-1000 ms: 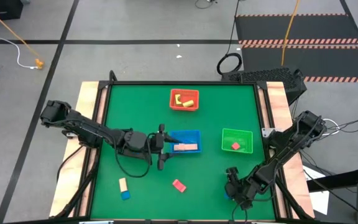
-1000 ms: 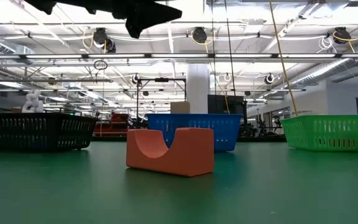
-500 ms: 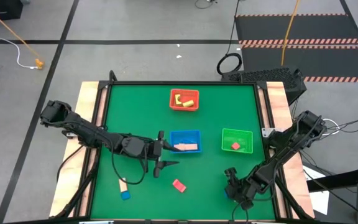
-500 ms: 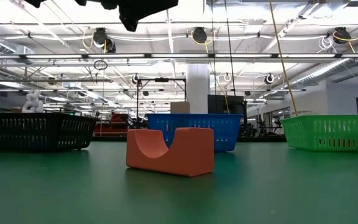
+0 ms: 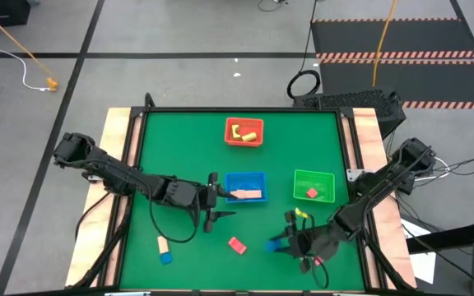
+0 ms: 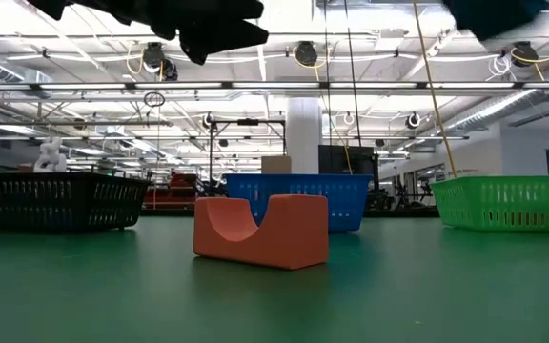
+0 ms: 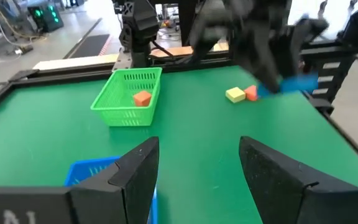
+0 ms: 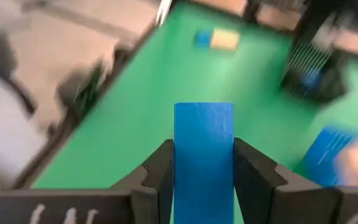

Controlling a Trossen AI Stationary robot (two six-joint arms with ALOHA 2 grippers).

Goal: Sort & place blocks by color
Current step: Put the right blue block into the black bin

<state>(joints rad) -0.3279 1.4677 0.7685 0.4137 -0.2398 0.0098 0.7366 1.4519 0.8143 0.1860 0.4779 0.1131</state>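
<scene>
My right gripper (image 5: 286, 244) hangs over the near right part of the table, shut on a blue block (image 8: 204, 143). A yellow block (image 7: 235, 94) and a red-pink one (image 7: 251, 92) lie side by side on the table close behind it. My left gripper (image 5: 218, 200) stands open beside the blue tray (image 5: 257, 178), with nothing between its fingers (image 7: 138, 171). A pale bar (image 5: 246, 195) lies in that tray. A red-pink arched block (image 6: 260, 232) rests flat on the green table near the front, and a tan block (image 5: 162, 244) and a blue block (image 5: 165, 258) lie at the near left. My right gripper pinches the blue block by its two long sides (image 8: 178, 165) between its two fingers (image 8: 160, 171). The block lies along the fingers and sticks out past their ends (image 8: 204, 112). The fingers point toward the table's left, and the block is lifted clear of the table (image 7: 298, 83).
A red tray (image 5: 228, 131) with yellow blocks stands at the far middle. A green tray (image 5: 329, 179) with a red block stands right of the blue one. Raised wooden rails (image 5: 118, 156) run along the table's left and right sides. In the low view a black tray (image 6: 55, 200) shows at the left.
My right gripper has swung from the near right corner toward the table's left and risen, with the blue block now showing between its fingers. A red-pink block has come into sight where the gripper stood.
</scene>
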